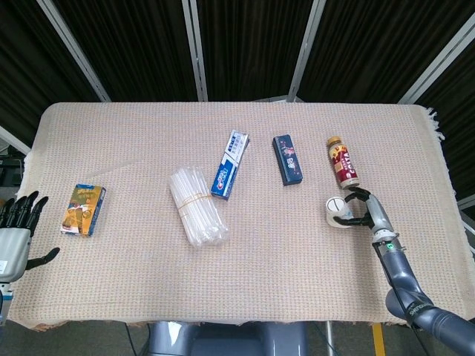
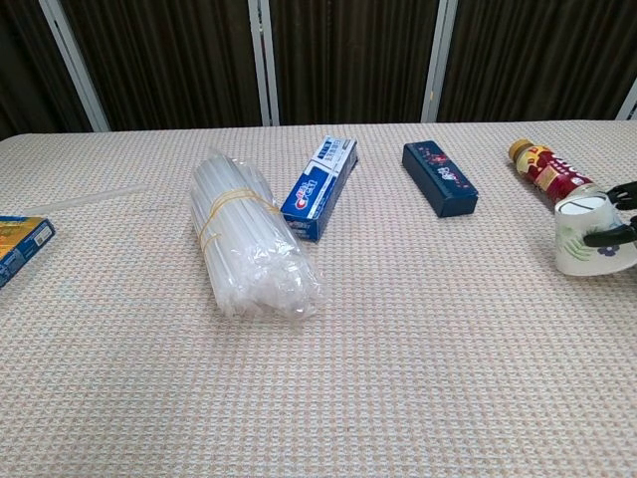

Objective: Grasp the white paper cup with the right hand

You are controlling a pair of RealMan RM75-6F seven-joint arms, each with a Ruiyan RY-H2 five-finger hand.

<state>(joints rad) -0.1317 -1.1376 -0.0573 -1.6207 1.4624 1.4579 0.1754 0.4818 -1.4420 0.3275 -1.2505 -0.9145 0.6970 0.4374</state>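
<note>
The white paper cup point(image 1: 335, 211) point(image 2: 587, 235) with a floral print stands bottom up on the tablecloth at the right, just in front of the bottle. My right hand point(image 1: 359, 209) point(image 2: 619, 221) wraps its dark fingers around the cup's side from the right. Most of that hand is cut off by the frame edge in the chest view. My left hand point(image 1: 16, 224) hangs open off the table's left edge, fingers spread, holding nothing.
A red drink bottle point(image 1: 341, 162) lies just behind the cup. Further left lie a dark blue box point(image 1: 288, 159), a toothpaste box point(image 1: 231, 164), a bundle of clear plastic tubes point(image 1: 196, 207) and a small yellow-blue box point(image 1: 83, 210). The table's right edge point(image 1: 450, 193) is near the right arm.
</note>
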